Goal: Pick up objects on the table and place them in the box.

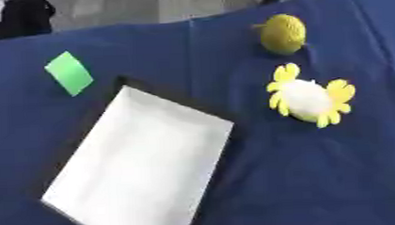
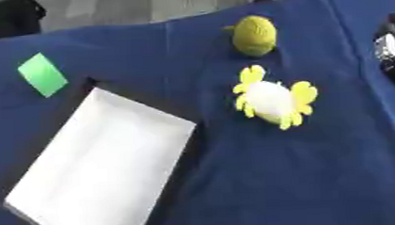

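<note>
Right hand [image 2: 392, 46]: only a dark shape with a pale patch at the right edge of the right eye view, partly cut off by the frame. Cannot tell whether its fingers are straight or curled. It sits well apart from every object and holds nothing that can be seen. Left hand: not in either view.

Nearest object to that edge: a white and yellow plush toy [image 1: 310, 97], lying on the blue tabletop [image 1: 318, 176], right of centre. Just beyond it, toward the far edge, a round yellow-green knitted thing [image 1: 282, 33], close to the toy but not touching.

Box [image 1: 145, 163]: white, open, shallow, lying askew on the left half of the tabletop. Nothing inside it as far as shows.

Green flat piece [image 1: 68, 72]: beside the box's far corner, on the cloth, not touching.

Progress, judged: nothing placed yet. Three things left on the tabletop. Task looks at its start.
</note>
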### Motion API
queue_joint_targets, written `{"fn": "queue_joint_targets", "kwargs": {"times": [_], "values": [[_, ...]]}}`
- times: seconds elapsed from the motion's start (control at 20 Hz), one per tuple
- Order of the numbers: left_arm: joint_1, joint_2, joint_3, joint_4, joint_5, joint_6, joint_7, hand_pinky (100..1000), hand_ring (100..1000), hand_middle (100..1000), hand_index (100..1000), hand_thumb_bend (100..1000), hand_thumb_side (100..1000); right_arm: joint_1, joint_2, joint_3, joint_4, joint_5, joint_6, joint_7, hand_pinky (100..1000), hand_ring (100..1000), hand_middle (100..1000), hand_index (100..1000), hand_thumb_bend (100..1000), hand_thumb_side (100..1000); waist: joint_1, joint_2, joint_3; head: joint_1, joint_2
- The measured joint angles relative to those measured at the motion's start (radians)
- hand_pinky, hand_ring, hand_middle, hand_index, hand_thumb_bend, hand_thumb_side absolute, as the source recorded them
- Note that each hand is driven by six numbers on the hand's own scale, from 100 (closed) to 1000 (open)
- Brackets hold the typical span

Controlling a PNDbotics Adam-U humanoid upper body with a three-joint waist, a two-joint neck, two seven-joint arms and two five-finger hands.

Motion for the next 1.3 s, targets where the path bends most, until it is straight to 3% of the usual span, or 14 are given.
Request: {"fn": "queue_joint_targets", "kwargs": {"times": [0.8,1.0,1.3], "values": [[0.006,0.000,-0.001,0.000,0.032,0.014,0.013,860,859,808,891,517,613,0.000,0.000,0.000,0.000,-0.002,-0.001,-0.001,921,971,927,843,100,533,0.000,0.000,0.000,-0.040,0.043],[0.018,0.002,-0.022,0.000,0.092,0.055,0.022,879,874,820,898,524,613,0.001,0.000,0.000,0.000,-0.002,-0.001,-0.002,921,971,927,843,100,533,0.000,0.000,0.000,-0.039,0.043],[0.025,0.012,-0.107,-0.023,0.176,0.158,-0.009,921,903,840,915,535,583,0.001,0.000,0.000,0.000,-0.002,0.000,-0.001,921,971,927,843,100,534,0.000,0.000,0.000,-0.034,0.043]]}}
